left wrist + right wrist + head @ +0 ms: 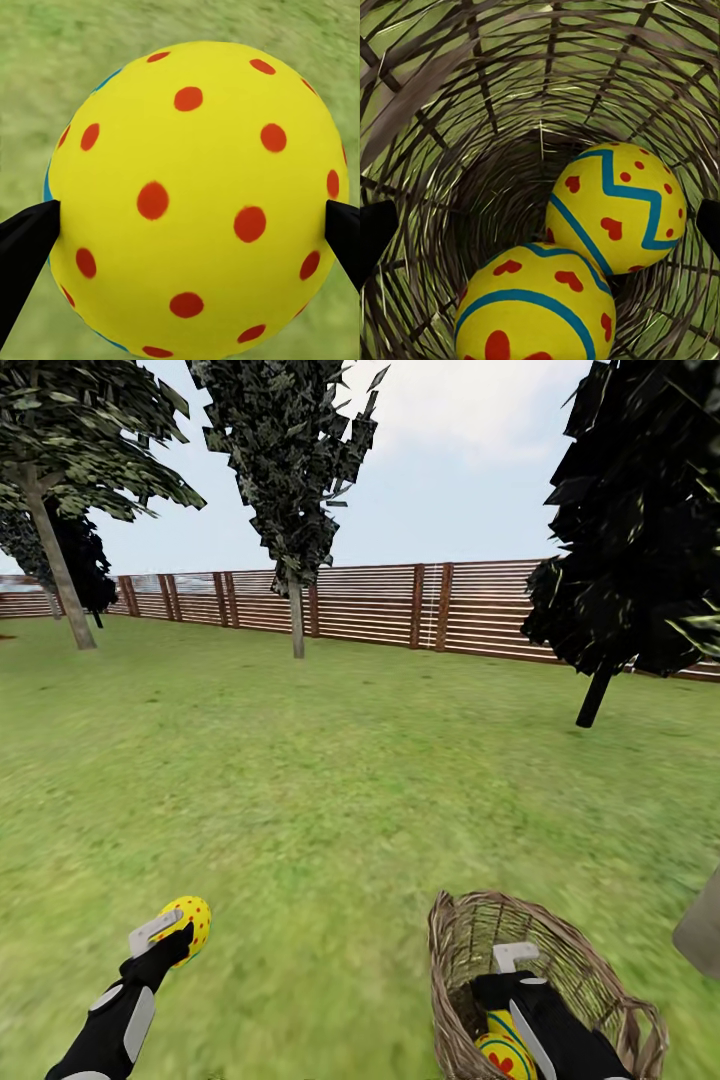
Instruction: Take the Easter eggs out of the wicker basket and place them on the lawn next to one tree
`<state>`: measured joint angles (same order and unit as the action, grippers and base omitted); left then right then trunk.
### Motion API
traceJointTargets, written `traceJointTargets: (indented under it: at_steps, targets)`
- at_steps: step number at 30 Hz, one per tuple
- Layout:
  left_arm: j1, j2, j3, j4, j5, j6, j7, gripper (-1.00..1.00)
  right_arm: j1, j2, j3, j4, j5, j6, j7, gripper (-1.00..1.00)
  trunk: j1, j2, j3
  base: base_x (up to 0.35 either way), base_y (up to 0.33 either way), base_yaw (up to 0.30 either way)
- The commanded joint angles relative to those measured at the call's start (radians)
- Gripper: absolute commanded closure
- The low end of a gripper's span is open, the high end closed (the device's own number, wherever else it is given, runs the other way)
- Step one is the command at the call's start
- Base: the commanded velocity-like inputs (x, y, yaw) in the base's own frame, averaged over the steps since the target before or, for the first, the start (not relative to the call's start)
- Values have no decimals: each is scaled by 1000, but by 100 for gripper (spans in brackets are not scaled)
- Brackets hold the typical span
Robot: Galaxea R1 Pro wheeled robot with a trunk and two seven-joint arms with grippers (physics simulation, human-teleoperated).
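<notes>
My left gripper [178, 934] is shut on a yellow Easter egg [190, 918] with red dots and holds it just above the lawn [330, 810] at the lower left. In the left wrist view this egg [195, 195] sits between the black fingertips [26, 240]. The brown wicker basket [470, 905] stands on the grass at the lower right. My right gripper [505, 985] reaches down inside it, open, over two more eggs [503, 1050]. In the right wrist view, one egg [619, 206] has a blue zigzag and red hearts. The other egg [536, 304] lies closer.
Two trees with pale trunks stand ahead, one at the far left [60, 575] and one by the fence [296, 622]. A near-black tree [596, 695] stands at the right. A grey trunk-like shape [703, 935] cuts in beside the basket. A slatted wooden fence [380, 605] closes the yard.
</notes>
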<state>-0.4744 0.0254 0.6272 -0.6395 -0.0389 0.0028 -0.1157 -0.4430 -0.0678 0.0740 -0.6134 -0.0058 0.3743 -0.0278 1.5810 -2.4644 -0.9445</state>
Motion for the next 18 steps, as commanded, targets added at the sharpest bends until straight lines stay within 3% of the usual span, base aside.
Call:
traceJointTargets:
  at_steps: [1,5,18]
  targets:
    - [-1,-1,6,0,-4,0,-9,100,0,-1,6,-2,0,6,-3,-100,4,-8,-4,0,0,0]
    - [-1,-1,6,0,-4,0,-9,100,0,-1,6,-2,0,6,-3,-100,19,-36,-17,0,0,0]
    - [-1,-1,6,0,-4,0,-9,100,0,-1,6,-2,-1,6,-3,-100,25,-39,-67,0,0,0]
